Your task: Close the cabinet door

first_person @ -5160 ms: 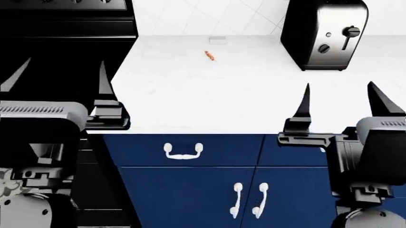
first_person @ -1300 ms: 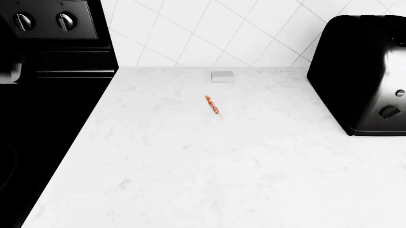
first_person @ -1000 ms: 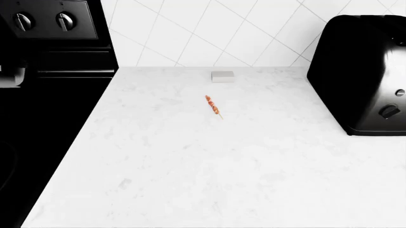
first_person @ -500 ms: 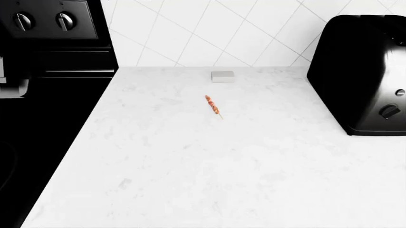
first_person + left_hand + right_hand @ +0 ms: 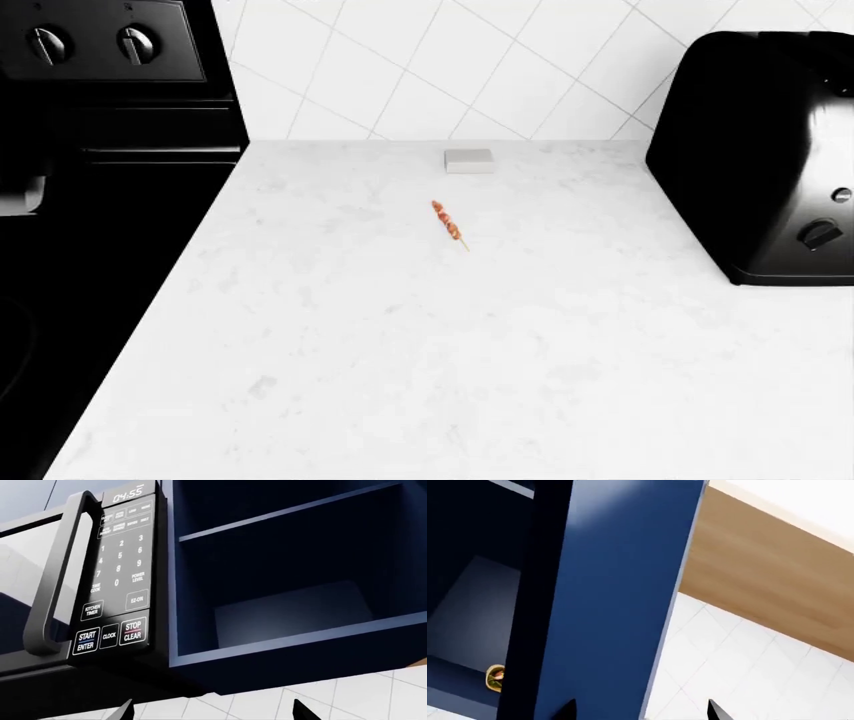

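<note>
The left wrist view looks up at an open blue wall cabinet (image 5: 293, 580) with 1 shelf (image 5: 287, 512) across it, its inside dark and bare where it shows; just beside it hangs a black microwave (image 5: 80, 585) with a keypad (image 5: 120, 575), a curved door handle (image 5: 57, 580) and a clock reading 04:55. The left gripper (image 5: 212, 711) shows only as 2 dark fingertips (image 5: 124, 711) at the frame edge, well apart, with nothing between them and touching nothing; the jaws stand wide.

The right wrist view shows the cabinet door (image 5: 614, 595) swung out, seen nearly edge on, a broad blue panel; beside it the cabinet's dark interior, with a small golden object (image 5: 495, 678) low at the panel's edge, too small to identify. Past the door lie a tan wood surface (image 5: 767, 575) and white diagonal wall tile (image 5: 740, 665). The right gripper (image 5: 639, 711) also shows 2 dark tips, spread apart and empty; 1 tip (image 5: 566, 711) sits in front of the door panel, though contact cannot be judged.

The head view takes in only a bit of the left gripper, at its left edge; it shows the white marble bench (image 5: 467, 360), a small orange skewer (image 5: 450, 223) lying on it, a grey block (image 5: 469, 161) at the tiled wall, a black toaster (image 5: 761, 160) and a black stove (image 5: 94, 200) with 2 knobs (image 5: 94, 44).
</note>
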Tool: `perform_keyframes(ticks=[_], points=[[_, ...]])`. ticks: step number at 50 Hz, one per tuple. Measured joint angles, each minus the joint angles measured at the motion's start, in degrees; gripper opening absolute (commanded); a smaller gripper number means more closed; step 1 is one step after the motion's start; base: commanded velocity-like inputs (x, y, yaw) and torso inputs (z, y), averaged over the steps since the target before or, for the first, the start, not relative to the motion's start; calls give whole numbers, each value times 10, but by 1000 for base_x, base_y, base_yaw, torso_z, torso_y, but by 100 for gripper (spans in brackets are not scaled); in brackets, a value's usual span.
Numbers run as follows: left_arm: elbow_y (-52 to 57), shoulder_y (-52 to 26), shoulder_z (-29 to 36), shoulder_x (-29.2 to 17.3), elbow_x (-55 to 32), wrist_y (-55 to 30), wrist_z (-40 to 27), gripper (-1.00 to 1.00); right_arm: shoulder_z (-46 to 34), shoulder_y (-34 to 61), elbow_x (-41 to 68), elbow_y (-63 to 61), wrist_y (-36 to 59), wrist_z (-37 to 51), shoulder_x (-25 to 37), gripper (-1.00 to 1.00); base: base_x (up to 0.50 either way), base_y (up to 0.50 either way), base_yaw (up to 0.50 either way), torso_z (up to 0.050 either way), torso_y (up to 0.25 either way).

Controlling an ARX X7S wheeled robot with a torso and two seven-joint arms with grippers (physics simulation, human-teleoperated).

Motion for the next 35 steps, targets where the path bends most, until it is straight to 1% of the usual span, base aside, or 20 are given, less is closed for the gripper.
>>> perform_keyframes(ticks=[13, 21, 35], points=[[-1, 1, 3, -3, 2, 6, 2, 100, 23, -13, -43, 55, -27, -48, -32, 100, 2, 1, 2, 2, 0], [-1, -1, 4, -3, 1, 8, 3, 100, 22, -24, -64, 75, -55, -81, -44, 100, 5, 2, 4, 3, 0], [-1, -1, 5, -5, 1, 12, 4, 100, 55, -52, -65, 125, -95, -144, -62, 100, 4, 2, 4, 3, 0]])
